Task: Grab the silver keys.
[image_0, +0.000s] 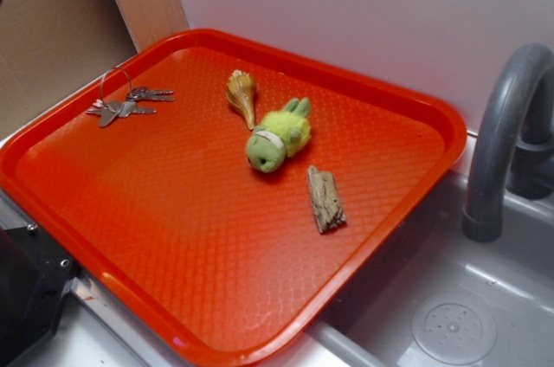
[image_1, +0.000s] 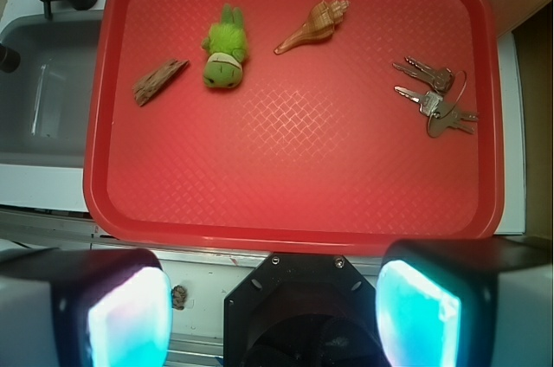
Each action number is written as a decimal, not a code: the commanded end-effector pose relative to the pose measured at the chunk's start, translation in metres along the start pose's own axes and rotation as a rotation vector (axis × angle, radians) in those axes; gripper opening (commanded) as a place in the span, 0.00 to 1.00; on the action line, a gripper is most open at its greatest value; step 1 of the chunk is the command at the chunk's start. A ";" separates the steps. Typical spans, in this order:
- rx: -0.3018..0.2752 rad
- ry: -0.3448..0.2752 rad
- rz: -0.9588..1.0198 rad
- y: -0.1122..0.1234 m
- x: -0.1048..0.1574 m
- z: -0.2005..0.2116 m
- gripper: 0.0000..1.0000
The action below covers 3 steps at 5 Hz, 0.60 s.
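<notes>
Near the tray's far left corner in the exterior view, the silver keys (image_0: 124,104) (image_1: 435,99) are lying flat on the red tray (image_0: 216,298) (image_1: 286,202), their thin wire ring standing up beside the rim. The bunch is stretching roughly along that rim, with the blades fanning out toward the middle of the tray. A brown spiral seashell (image_0: 241,95) (image_1: 313,26) is resting well apart from the keys, a green plush toy (image_0: 278,138) (image_1: 224,57) is lying just beyond it, and a piece of bark (image_0: 325,199) (image_1: 158,80) is sitting next to the toy. The gripper (image_1: 275,311) is hanging over the tray's near edge with its two glowing pads spread wide, holding and touching nothing. The wrist camera is looking straight down, so the arm is hovering well clear of the keys. A grey sink (image_0: 450,298) with a faucet (image_0: 511,138) is flanking the tray.
</notes>
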<state>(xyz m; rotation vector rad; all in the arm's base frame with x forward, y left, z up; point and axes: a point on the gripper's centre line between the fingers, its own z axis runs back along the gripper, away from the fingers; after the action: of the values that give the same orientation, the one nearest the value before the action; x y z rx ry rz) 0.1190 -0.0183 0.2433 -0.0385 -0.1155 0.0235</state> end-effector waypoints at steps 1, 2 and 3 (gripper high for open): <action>0.000 0.000 0.000 0.000 0.000 0.000 1.00; -0.013 -0.030 0.027 0.025 0.050 -0.008 1.00; 0.001 -0.046 0.054 0.050 0.075 -0.015 1.00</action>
<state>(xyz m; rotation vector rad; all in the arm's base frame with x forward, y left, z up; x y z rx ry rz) 0.1910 0.0275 0.2248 -0.0519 -0.1175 0.0681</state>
